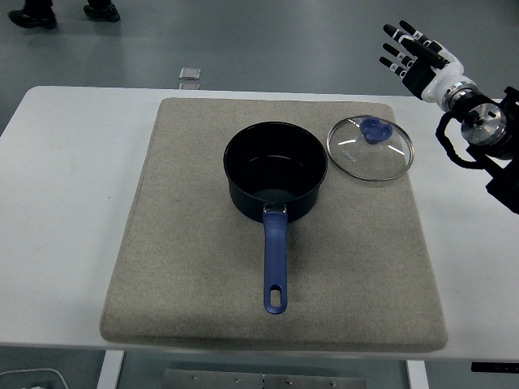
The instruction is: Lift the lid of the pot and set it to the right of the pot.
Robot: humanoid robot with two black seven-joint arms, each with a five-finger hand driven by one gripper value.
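Lid: glass, metal-rimmed, flat on mat just right of pot; likely light, slippery, breakable; grasp by blue knob; right hand raised clear, fingers spread, empty.

Right hand raised at the far right — fingers spread, seemingly empty.

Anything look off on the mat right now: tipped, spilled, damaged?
Nothing stands out. The pot sits upright and empty on the mat, the lid lies flat to its right, knob up, and the right hand is open, clear of both.
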